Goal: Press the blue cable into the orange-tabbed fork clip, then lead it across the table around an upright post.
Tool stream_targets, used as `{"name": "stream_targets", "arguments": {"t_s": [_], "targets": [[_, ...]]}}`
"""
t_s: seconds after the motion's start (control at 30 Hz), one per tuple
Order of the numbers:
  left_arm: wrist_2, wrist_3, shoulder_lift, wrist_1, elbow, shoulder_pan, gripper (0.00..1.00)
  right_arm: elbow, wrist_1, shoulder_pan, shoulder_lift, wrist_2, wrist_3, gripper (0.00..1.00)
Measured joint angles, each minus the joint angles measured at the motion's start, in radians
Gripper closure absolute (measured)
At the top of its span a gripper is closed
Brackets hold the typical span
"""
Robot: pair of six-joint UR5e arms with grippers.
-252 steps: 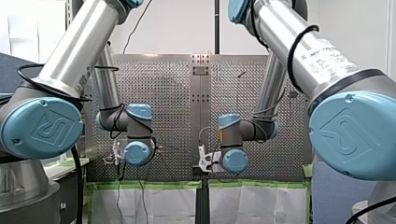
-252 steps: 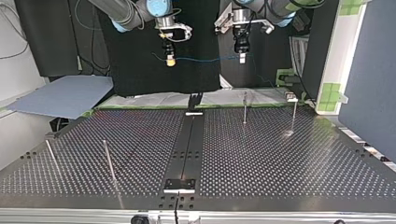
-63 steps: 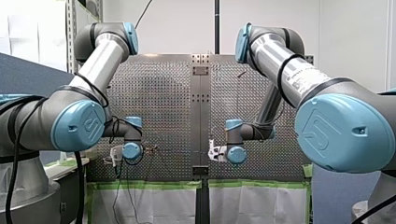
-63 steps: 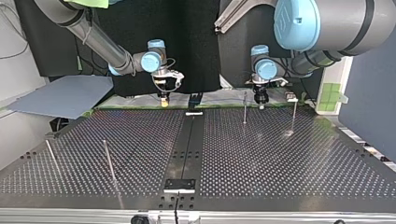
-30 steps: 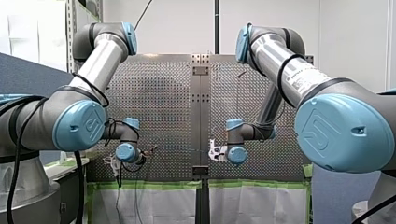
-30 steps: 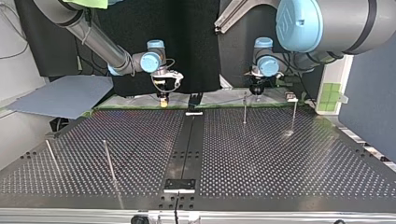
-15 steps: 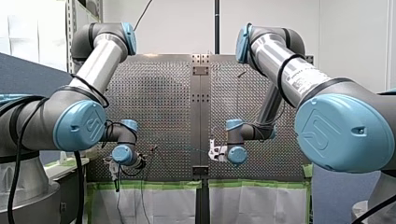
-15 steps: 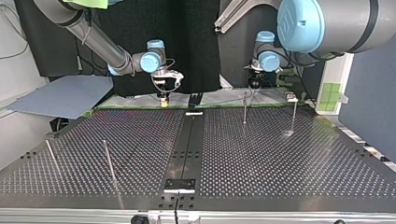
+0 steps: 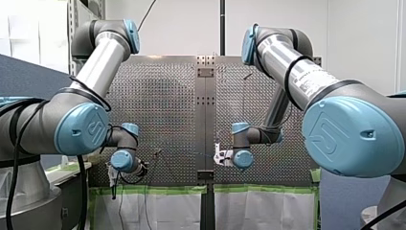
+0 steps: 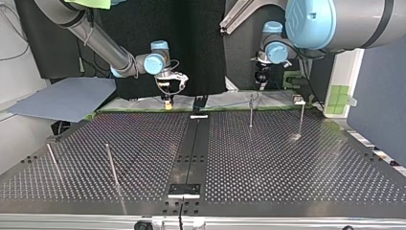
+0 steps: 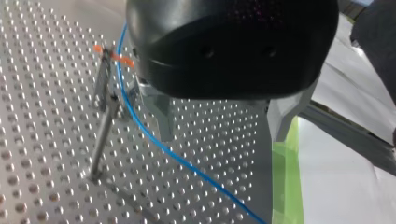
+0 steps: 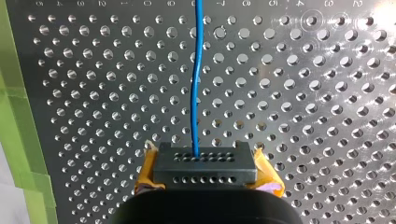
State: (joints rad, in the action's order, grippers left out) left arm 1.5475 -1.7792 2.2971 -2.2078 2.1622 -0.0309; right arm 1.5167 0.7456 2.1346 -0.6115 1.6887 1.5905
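Blue cable (image 11: 154,140), thin and taut, seems seated between the metal fork clip's (image 11: 108,65) orange tabs. My left gripper (image 11: 219,133) has its jaws apart. My right gripper (image 10: 166,99), upper-centre in the top view, looks clamped on the cable. Next, probably: lead it around the slim upright post (image 11: 102,140) across the table, keeping tension.

Thin blue cable (image 12: 194,102), slightly wavy, stretched in a long line. Passes right against the orange tabs atop the fork clip (image 11: 103,79), a slim upright metal stem; seated in the fork or not, unclear. Plain thin upright post (image 11: 103,137) well away from the clip.
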Motion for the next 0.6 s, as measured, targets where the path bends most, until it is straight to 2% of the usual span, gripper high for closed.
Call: {"name": "stream_targets", "arguments": {"t_s": [0.1,0.3,0.6], "targets": [[-0.001,0.014,-0.027,0.004,0.028,-0.006,0.00,0.000,0.000,0.000,0.000,0.000,0.000,1.00],[-0.011,-0.007,-0.088,0.015,0.082,-0.019,0.00,0.000,0.000,0.000,0.000,0.000,0.001,1.00],[-0.031,-0.016,-0.178,0.050,0.097,-0.035,0.00,0.000,0.000,0.000,0.000,-0.005,0.002,1.00]]}}
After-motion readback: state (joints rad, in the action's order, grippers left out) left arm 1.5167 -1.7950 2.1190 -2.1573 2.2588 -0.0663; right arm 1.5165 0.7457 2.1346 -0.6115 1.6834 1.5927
